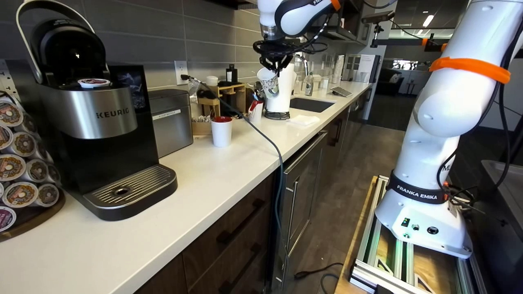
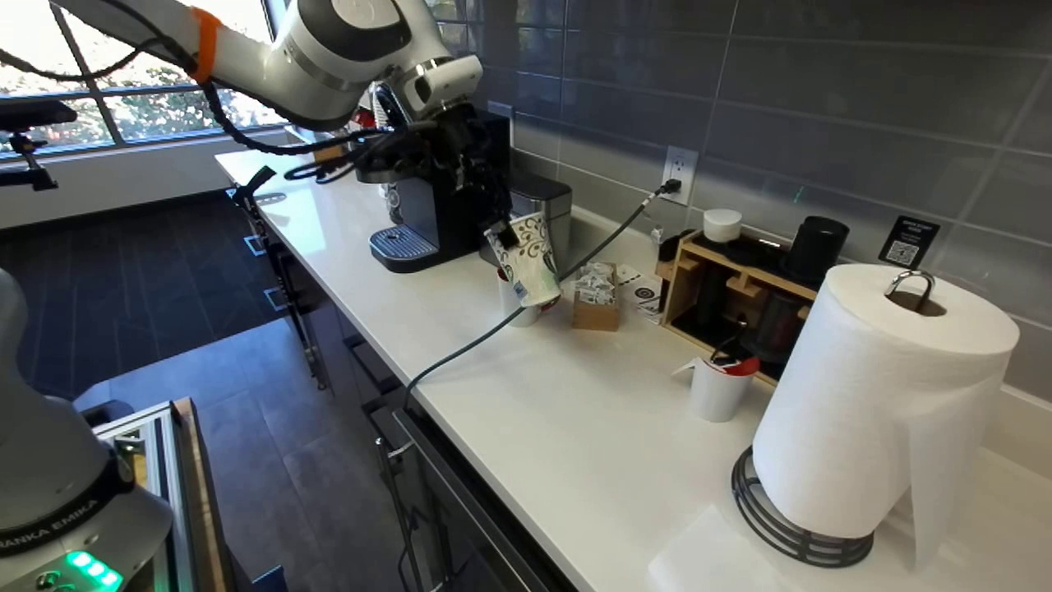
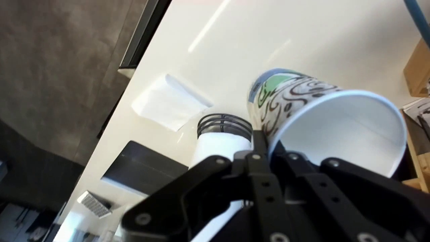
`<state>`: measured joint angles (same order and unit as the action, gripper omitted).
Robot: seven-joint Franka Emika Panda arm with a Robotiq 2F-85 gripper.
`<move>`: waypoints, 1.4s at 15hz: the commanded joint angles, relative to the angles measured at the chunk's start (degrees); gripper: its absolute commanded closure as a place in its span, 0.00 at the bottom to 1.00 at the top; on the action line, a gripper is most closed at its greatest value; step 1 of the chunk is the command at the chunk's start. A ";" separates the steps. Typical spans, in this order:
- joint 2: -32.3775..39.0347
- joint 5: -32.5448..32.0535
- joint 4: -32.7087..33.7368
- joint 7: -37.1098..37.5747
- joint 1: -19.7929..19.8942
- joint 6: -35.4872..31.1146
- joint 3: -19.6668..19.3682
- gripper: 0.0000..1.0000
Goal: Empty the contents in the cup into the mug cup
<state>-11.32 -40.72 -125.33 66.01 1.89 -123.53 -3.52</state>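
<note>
My gripper is shut on the wall of a patterned paper cup near its rim. The gripper holds the cup tilted, above the counter. In the wrist view, one finger of the gripper is outside the cup and one inside it. The visible part of the cup's inside is plain white. A white mug with a red inside stands upright on the counter. In an exterior view, the mug is partly hidden behind the cup. The mug is out of the wrist view.
A coffee maker and a grey metal box stand along the wall. A dark cable crosses the counter near the mug. A white-and-red cup with utensils, a wooden organizer and a paper towel roll stand farther along.
</note>
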 commanded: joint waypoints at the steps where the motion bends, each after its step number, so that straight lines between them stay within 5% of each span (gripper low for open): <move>1: -0.66 8.81 -4.23 -1.95 2.77 -10.69 -2.56 0.99; 6: 2.47 27.27 -5.48 -8.27 4.97 -18.69 -4.63 0.99; 15: 9.56 62.59 -3.22 -16.02 6.22 -17.74 -6.78 0.99; 19: 12.02 69.18 -3.62 -11.03 7.93 -20.11 -7.62 0.99; 21: 12.73 66.59 -4.20 -4.80 8.29 -24.28 -7.73 0.99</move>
<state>0.04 26.22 -129.13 54.27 9.67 -142.94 -11.36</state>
